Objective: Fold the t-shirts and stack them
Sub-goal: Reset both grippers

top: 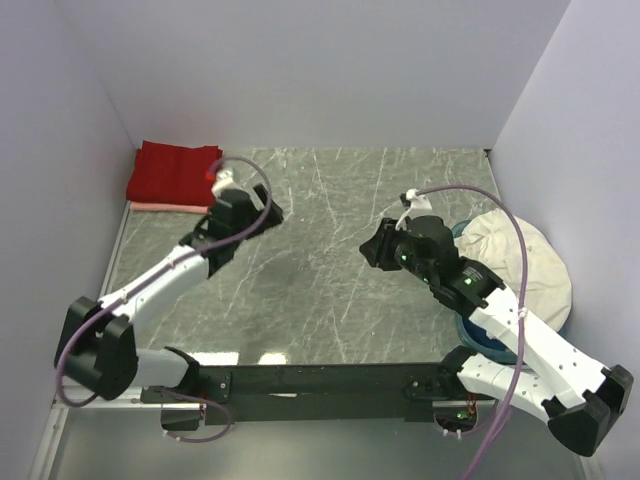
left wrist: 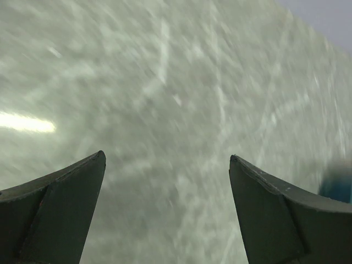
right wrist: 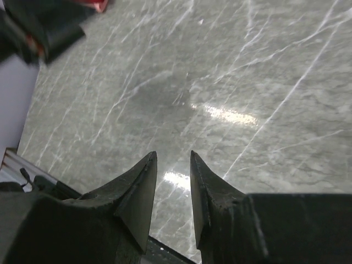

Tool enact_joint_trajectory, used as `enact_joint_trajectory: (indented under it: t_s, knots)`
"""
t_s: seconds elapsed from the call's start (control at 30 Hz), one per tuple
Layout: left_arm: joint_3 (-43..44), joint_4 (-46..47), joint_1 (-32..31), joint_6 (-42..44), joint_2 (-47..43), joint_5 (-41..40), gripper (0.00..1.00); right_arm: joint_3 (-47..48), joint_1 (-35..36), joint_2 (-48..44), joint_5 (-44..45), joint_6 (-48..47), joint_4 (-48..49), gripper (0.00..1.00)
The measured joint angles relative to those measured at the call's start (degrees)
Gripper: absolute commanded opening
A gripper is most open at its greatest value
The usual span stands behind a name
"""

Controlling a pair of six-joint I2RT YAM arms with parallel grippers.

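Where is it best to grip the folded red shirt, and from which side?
Probably its near right corner, coming from the right. The red shirt lies flat on the pink shirt in the far left corner; walls shut off its far and left edges.

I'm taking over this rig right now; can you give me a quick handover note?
Left gripper: open wide, empty, over bare table near the stack.
Right gripper: jaws a narrow gap apart, empty, over mid-table.
Shirts: red t-shirt folded, lying on the folded pink t-shirt, far left corner.
Done: both look folded and stacked.
Left: probably only parking the arms; a white cloth bundle sits at right.
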Motion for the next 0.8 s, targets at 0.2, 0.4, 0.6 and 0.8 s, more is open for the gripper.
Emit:
enact_joint_trajectory:
  t_s: [0.2,0.4,0.6,0.8]
  knots:
    - [-4.63,-0.81,-14.80,-1.22,-4.26,-4.24,1.00,-2.34,0.00,-4.94,5.66,-0.42,-0.61,0.39]
    - [-6.01,-4.98,-23.61,-0.85,-5.40,-6.21,0.99,-6.45,0.00,-8.70,9.70,0.04,-0.35,0.40]
    - [-5.99,-8.72,-24.24,1.51,-9.16,-5.79,0.99,-9.75,0.00,-9.01,10.75,0.44,1.09,0.40]
    - [-5.16,-11.41,-24.24,4.31,-12.52,-4.44,0.99,-9.75,0.00,-7.37,12.72,0.42,0.68,0.40]
